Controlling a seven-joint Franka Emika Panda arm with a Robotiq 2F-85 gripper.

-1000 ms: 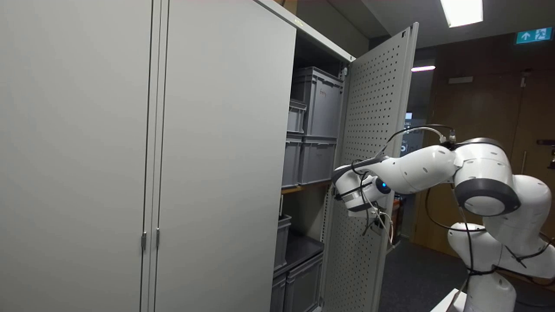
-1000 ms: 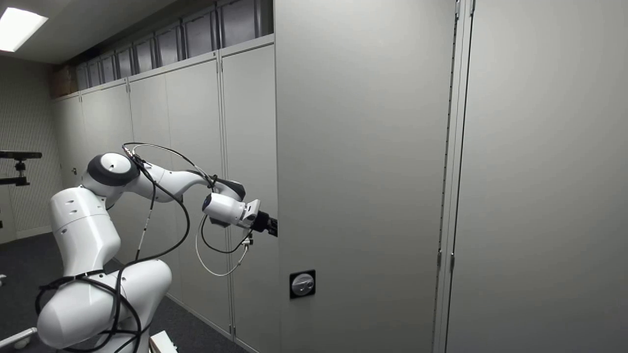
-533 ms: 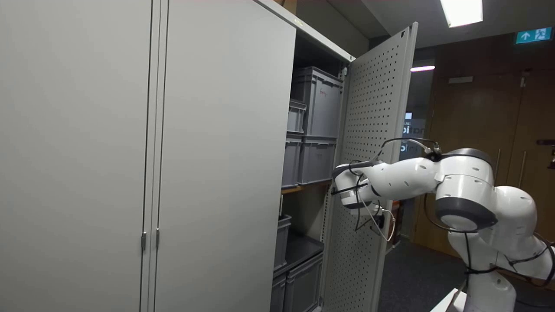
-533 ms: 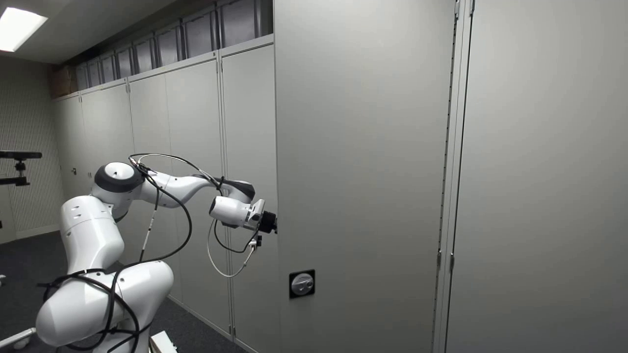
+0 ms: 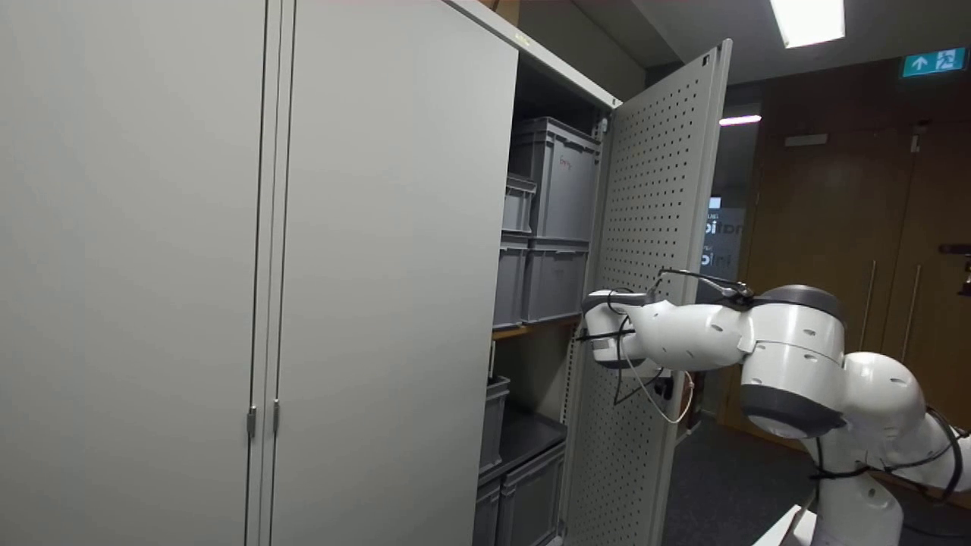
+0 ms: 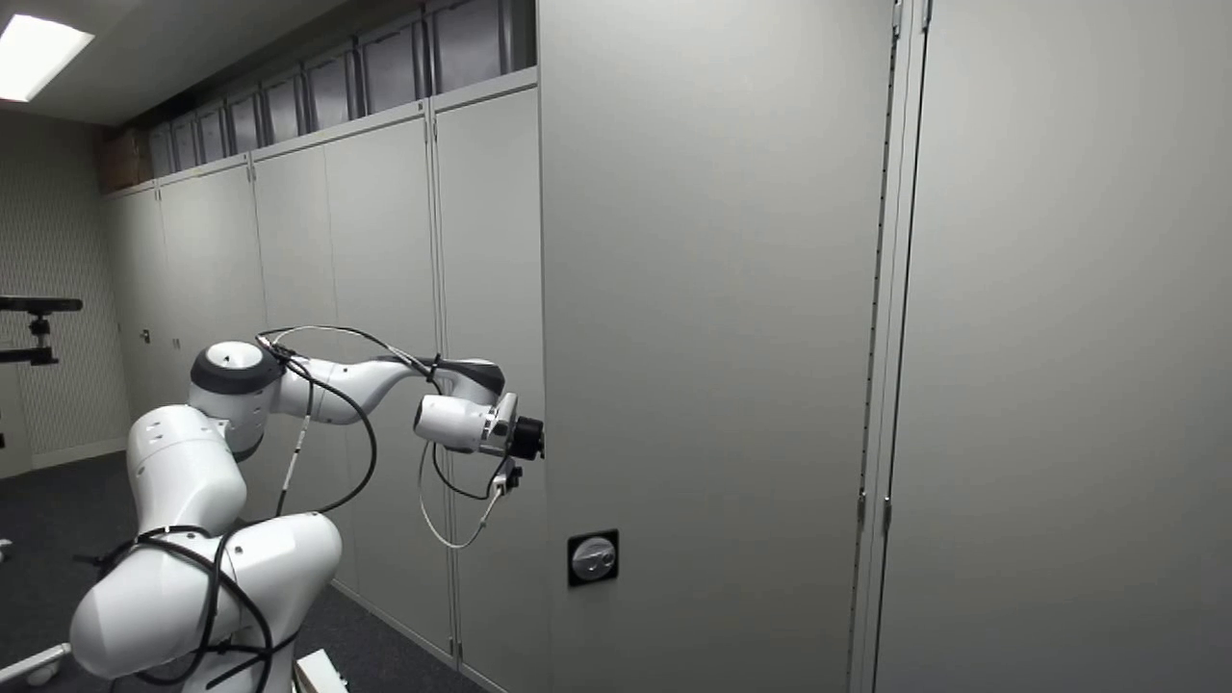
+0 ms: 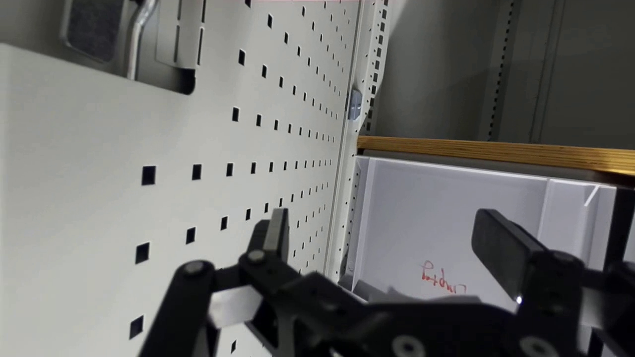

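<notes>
My gripper (image 7: 389, 230) is open, with its two black fingers wide apart and nothing between them. In an exterior view the gripper (image 6: 530, 439) reaches past the free edge of the open cabinet door, and its fingertips are hidden behind it. The door's perforated inner face (image 5: 652, 182) shows in an exterior view and fills the left of the wrist view (image 7: 198, 129). The left finger is nearest to this face; I cannot tell whether it touches. A grey bin (image 7: 446, 208) with red writing stands beyond the fingers, beside a wooden shelf edge (image 7: 496, 148). The wrist picture appears upside down.
A round handle (image 6: 593, 557) sits on the door's outer face. A latch recess with a metal rod (image 7: 141, 34) is in the door's inner side. Several grey bins (image 5: 557, 277) fill the cabinet shelves. A closed cabinet door (image 5: 394, 265) stands beside the opening.
The arm's elbow has sunk steadily. The hand has moved toward the door, and its fingers are now more hidden behind the door's edge. The door has not visibly moved.
</notes>
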